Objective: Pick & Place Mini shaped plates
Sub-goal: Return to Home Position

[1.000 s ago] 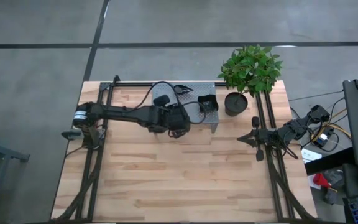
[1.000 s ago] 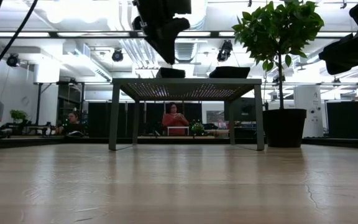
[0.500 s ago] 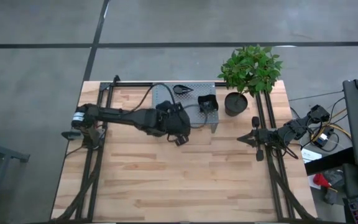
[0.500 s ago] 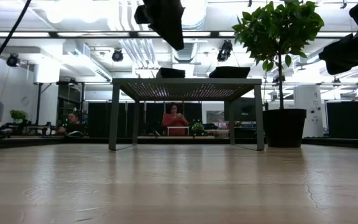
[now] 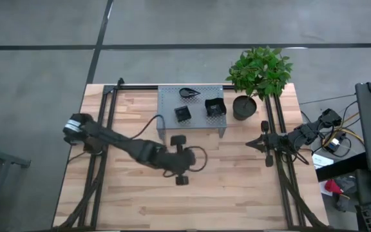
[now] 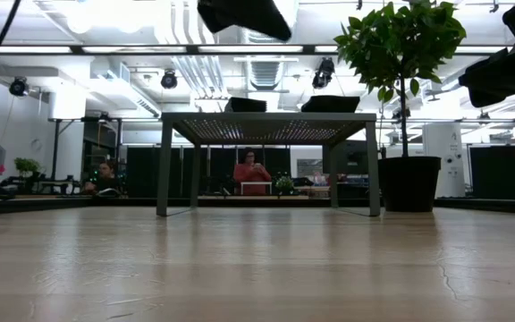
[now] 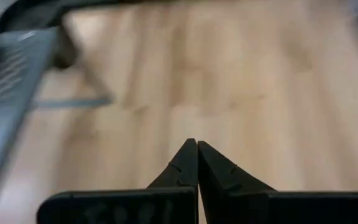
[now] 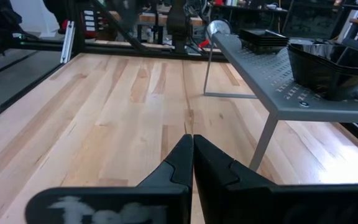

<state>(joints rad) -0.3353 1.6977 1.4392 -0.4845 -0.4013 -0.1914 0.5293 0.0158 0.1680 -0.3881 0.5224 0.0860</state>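
The plates sit on top of the grey stand (image 5: 169,96). A teardrop plate (image 5: 189,93) lies at the back. A square stack (image 5: 183,113) sits near the front edge, and a wavy stack (image 5: 215,107) sits beside it on the pot side. No plate shows on the wood of the table (image 5: 237,187).

The left gripper (image 5: 189,161) hangs over the table in front of the stand, well apart from it. Its fingers are pressed together and hold nothing. The right gripper (image 5: 253,144) waits at the right side of the table, with its fingers together and empty too.

The plates look small, hard and light. They look smooth, so they could slip, and they might chip if dropped. The best hold is likely the rim, with one finger inside and one outside. Only the top plate of a stack should be taken and lifted straight up, or the ones under it may slide.

The square stack is near the stand's front edge, so a bump could knock it off. The pot (image 5: 243,107) stands just beside the stand, so room is tight there. The big open room is the table in front of the stand.
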